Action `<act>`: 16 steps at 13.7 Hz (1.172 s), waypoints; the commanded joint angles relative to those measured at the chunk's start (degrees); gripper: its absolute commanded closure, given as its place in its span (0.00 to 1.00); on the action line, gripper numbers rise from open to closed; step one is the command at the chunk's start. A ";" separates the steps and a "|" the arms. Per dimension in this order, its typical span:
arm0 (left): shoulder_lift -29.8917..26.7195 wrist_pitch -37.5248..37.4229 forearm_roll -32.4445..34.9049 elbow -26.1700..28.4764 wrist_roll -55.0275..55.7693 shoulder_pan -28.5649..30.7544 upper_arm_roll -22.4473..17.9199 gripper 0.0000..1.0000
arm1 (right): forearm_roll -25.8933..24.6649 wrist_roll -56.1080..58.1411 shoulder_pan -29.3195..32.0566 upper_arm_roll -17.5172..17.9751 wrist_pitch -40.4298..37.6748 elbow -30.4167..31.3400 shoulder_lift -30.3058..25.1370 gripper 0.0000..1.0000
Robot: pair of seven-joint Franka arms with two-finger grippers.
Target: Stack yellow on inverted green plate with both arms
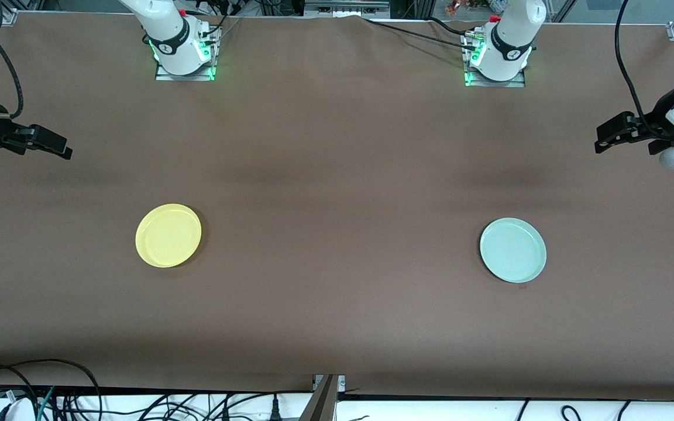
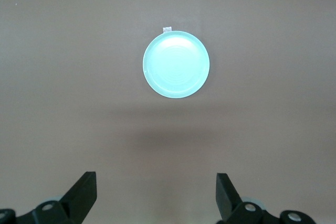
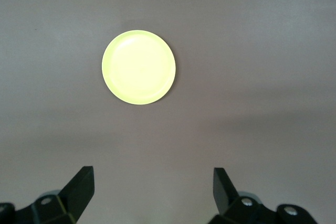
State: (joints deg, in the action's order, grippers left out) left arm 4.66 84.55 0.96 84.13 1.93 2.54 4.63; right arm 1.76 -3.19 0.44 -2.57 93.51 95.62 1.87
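Note:
The yellow plate [image 1: 168,235] lies flat on the brown table toward the right arm's end, rim up; it also shows in the right wrist view [image 3: 138,67]. The pale green plate [image 1: 513,249] lies flat toward the left arm's end, its hollow side seemingly up, and appears in the left wrist view [image 2: 176,64]. My right gripper [image 1: 56,147] hangs high at its end of the table, open and empty [image 3: 153,174]. High at the other end, my left gripper [image 1: 605,139] is open too, with nothing between its fingers [image 2: 156,179]. Both are well apart from the plates.
The two arm bases [image 1: 184,52] [image 1: 498,58] stand along the table edge farthest from the front camera. Loose black cables [image 1: 50,392] lie off the table's nearest edge. A small white tag [image 2: 167,28] sits at the green plate's rim.

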 commanded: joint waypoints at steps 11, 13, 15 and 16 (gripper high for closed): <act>1.67 1.32 0.09 -0.90 -2.09 1.15 -0.15 0.00 | 0.00 -0.24 -0.88 0.73 0.71 -0.79 -0.37 0.00; 1.75 1.23 0.18 -0.90 -6.21 1.24 -0.06 0.00 | 0.09 -0.32 -0.88 0.73 0.53 -0.79 -0.37 0.00; 2.89 1.14 0.18 -0.55 -6.94 1.33 -0.15 0.00 | 0.27 -0.32 -0.97 0.73 0.45 -0.79 -0.37 0.00; 3.33 1.14 0.09 -0.46 -6.59 1.51 -0.15 0.00 | 0.27 -0.32 -0.88 0.64 0.27 -0.79 -0.37 0.00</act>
State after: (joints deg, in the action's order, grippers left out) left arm 6.62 85.73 0.97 84.12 -3.03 3.52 4.38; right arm 1.77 -3.19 -0.36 -1.88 94.34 95.14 1.86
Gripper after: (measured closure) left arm 0.000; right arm 0.000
